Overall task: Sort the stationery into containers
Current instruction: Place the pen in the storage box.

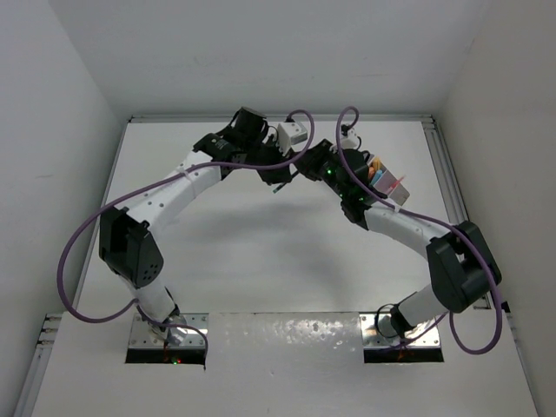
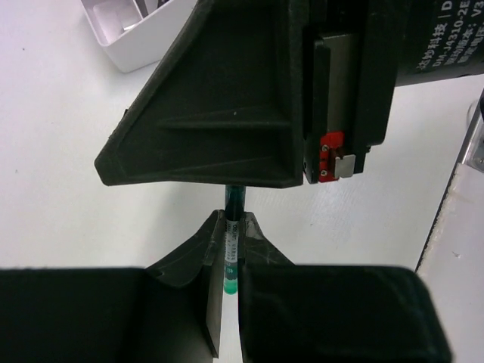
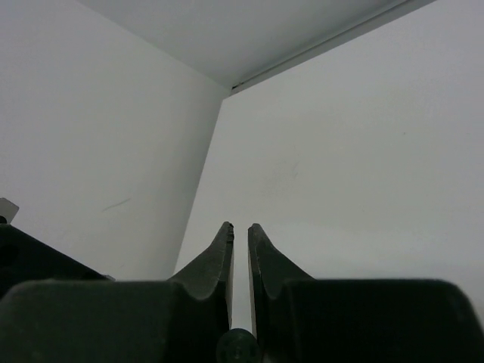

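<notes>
White arm links (image 1: 178,191), black joint housings (image 1: 130,248), purple cables (image 1: 62,269), black wedge-shaped end effector fingers (image 3: 215,261)

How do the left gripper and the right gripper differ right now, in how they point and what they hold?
The left gripper points down toward the table, the white organiser ahead of it; the right gripper points roughly level at a wall corner. The left gripper clamps the green pencil along its shaft; between the right gripper's fingers only a dark round end shows, near their base. Both look shut on the same pencil.
</notes>
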You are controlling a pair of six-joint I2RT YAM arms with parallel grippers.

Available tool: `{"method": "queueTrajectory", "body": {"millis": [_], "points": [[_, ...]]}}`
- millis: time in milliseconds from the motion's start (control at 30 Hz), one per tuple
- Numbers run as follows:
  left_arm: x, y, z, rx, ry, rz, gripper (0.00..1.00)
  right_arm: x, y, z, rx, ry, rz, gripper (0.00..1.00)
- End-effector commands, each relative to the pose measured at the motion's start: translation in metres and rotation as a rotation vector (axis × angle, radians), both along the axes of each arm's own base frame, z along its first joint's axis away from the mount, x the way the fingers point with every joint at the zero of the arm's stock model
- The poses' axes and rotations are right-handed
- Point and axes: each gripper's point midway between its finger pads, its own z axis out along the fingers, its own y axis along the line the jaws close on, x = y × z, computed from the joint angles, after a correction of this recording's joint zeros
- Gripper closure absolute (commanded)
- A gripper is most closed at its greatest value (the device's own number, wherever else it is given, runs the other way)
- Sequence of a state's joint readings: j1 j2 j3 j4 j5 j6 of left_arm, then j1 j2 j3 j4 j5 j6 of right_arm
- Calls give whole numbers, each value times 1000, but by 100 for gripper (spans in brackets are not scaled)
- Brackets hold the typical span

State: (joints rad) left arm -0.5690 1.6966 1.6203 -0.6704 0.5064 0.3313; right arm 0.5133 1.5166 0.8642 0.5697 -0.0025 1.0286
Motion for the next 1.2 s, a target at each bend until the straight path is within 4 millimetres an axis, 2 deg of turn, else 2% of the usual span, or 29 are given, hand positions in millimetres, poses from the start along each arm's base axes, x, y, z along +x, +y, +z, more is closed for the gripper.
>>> {"method": "queueTrajectory", "body": {"millis": [0, 67, 100, 167, 200, 233, 267, 333, 367, 400, 467, 500, 533, 567, 600, 633, 667, 700, 733, 767, 800, 833, 867, 900, 933, 1000, 1033, 1167], "points": [[6, -7, 10, -43, -30, -5, 100, 6, -1, 24, 34, -53, -21, 100], [7, -8, 12, -45, -31, 0, 100, 5, -3, 27, 10, -71, -17, 100], [10, -7, 14, -40, -38, 17, 82, 5, -6, 23, -21, -64, -21, 100], [14, -4, 13, -36, -36, 36, 38, 5, -18, 29, -78, -91, -49, 100], [17, -2, 15, -36, -42, 46, 4, 8, -31, 25, -110, -78, -76, 100], [19, -1, 16, -41, -43, 54, 0, 9, -39, 26, -134, -83, -91, 100], [24, 4, 18, -49, -33, 81, 0, 9, -47, 33, -168, -108, -106, 100], [34, 15, 21, -66, -25, 120, 0, 14, -78, 28, -225, -81, -162, 100], [39, 22, 26, -69, -23, 154, 0, 17, -102, 35, -254, -100, -214, 100], [45, 29, 28, -66, -29, 183, 0, 16, -116, 34, -285, -89, -240, 100], [65, 64, 34, -20, -61, 313, 0, 19, -155, 39, -384, -106, -319, 100], [72, 79, 35, -1, -74, 365, 0, 19, -175, 33, -442, -74, -374, 100], [84, 107, 35, 27, -85, 456, 0, 19, -188, 35, -482, -73, -406, 100], [90, 136, 31, 80, -96, 560, 0, 21, -217, 33, -565, -54, -481, 100], [94, 157, 30, 101, -100, 625, 0, 21, -228, 31, -598, -45, -508, 100], [101, 195, 27, 122, -94, 728, 0, 21, -241, 29, -648, -42, -538, 100], [101, 222, 30, 134, -103, 800, 0, 20, -259, 28, -671, -27, -589, 100], [98, 242, 21, 147, -80, 848, 0, 22, -272, 28, -681, -28, -647, 100], [98, 283, 19, 147, -62, 945, 0, 21, -281, 21, -690, -18, -671, 100], [93, 305, 19, 146, -50, 993, 0, 24, -292, 24, -672, -40, -717, 100], [89, 320, 17, 149, -40, 1027, 0, 26, -297, 23, -653, -47, -738, 100], [82, 348, 7, 168, -16, 1088, 0, 27, -298, 10, -636, -39, -731, 100], [76, 361, 6, 176, -14, 1122, 0, 28, -301, 6, -628, -49, -738, 100], [72, 369, 3, 176, -9, 1142, 0, 32, -302, 11, -611, -86, -756, 100], [64, 385, -6, 186, 16, 1185, 0, 32, -306, -2, -620, -59, -772, 100], [56, 399, -11, 184, 41, 1217, 0, 34, -310, -9, -624, -47, -796, 100], [52, 401, -16, 185, 60, 1220, 0, 33, -313, -24, -631, -18, -800, 100], [47, 415, -15, 165, 71, 1254, 0, 33, -313, -43, -622, -7, -797, 100]]}}
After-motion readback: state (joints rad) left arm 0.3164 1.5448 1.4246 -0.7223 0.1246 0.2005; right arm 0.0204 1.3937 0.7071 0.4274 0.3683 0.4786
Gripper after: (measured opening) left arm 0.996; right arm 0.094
